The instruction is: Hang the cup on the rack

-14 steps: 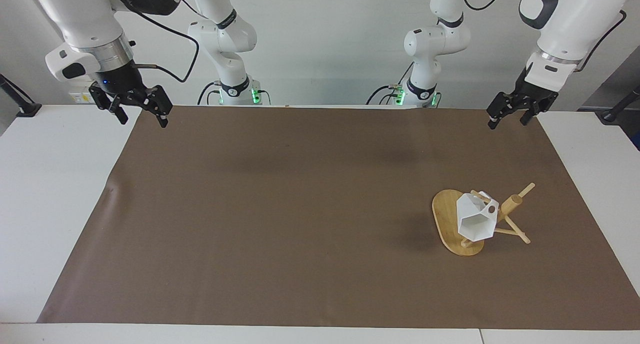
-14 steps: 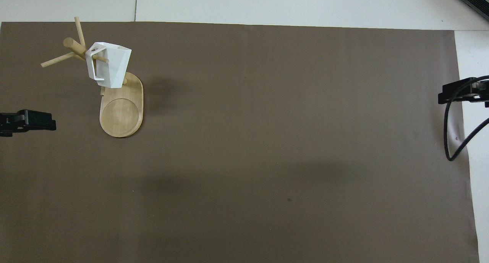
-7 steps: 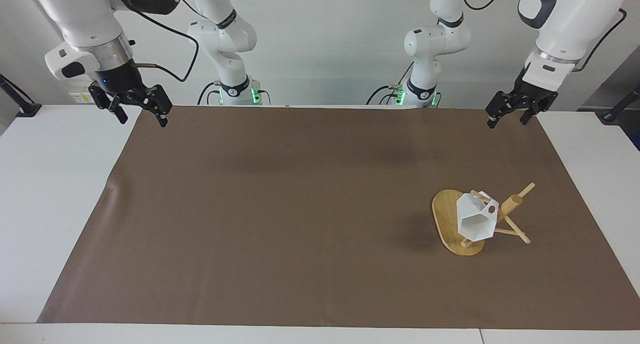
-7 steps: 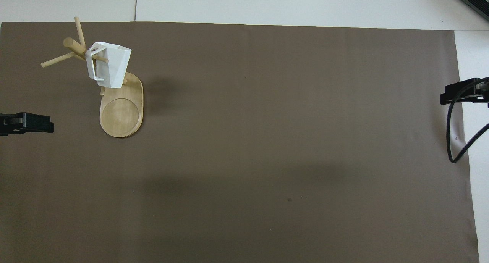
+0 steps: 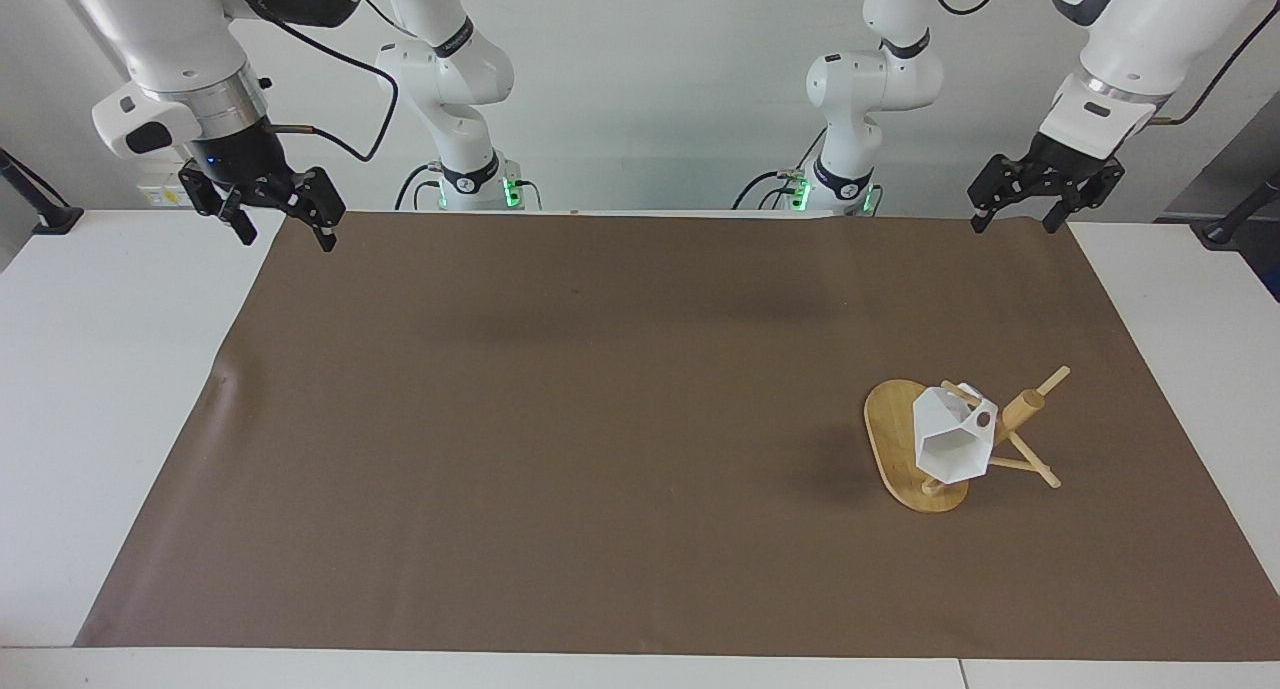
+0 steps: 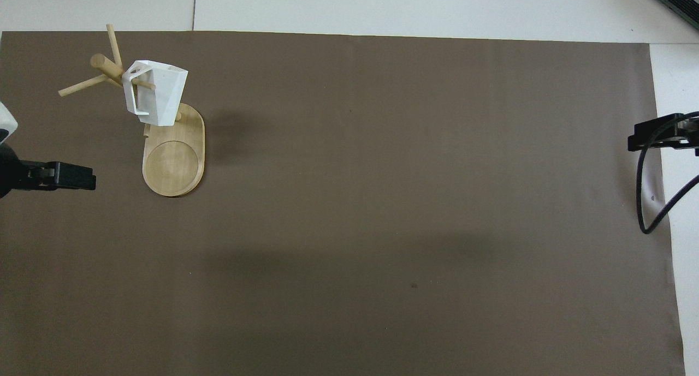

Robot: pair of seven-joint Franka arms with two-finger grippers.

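The white faceted cup (image 5: 948,447) (image 6: 158,92) hangs by its handle on a peg of the bamboo rack (image 5: 888,439) (image 6: 173,166), tilted over the oval base. The rack stands toward the left arm's end of the table. My left gripper (image 5: 1012,225) (image 6: 76,178) hangs open and holds nothing, up in the air over the mat's edge at the left arm's end, well apart from the rack. At the right arm's end my right gripper (image 5: 285,241) (image 6: 655,136) waits open with nothing in it, over the mat's opposite edge.
A brown mat (image 5: 600,419) covers most of the white table (image 5: 100,389). A black cable (image 6: 644,201) loops down from the right arm over the mat's edge.
The left gripper has lifted a little and turned, and it shows further in over the mat in the overhead view. The cup, rack and right gripper have stayed put.
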